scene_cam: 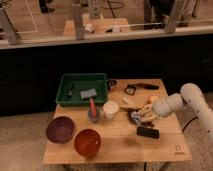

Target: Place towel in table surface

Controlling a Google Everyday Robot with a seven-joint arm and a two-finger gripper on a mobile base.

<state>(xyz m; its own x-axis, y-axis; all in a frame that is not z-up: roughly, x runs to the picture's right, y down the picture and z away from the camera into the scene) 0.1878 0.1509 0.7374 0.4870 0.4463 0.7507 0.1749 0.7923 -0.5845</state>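
arm (pixel 202 111): single white arm, comes in from the right edge, well right of gripper
elbow (pixel 192 94): rounded joint, up and right of gripper
forearm (pixel 168 105): slopes down-left from elbow, ends just right of gripper
gripper (pixel 144 115): at forearm's left end, lower than elbow, points left
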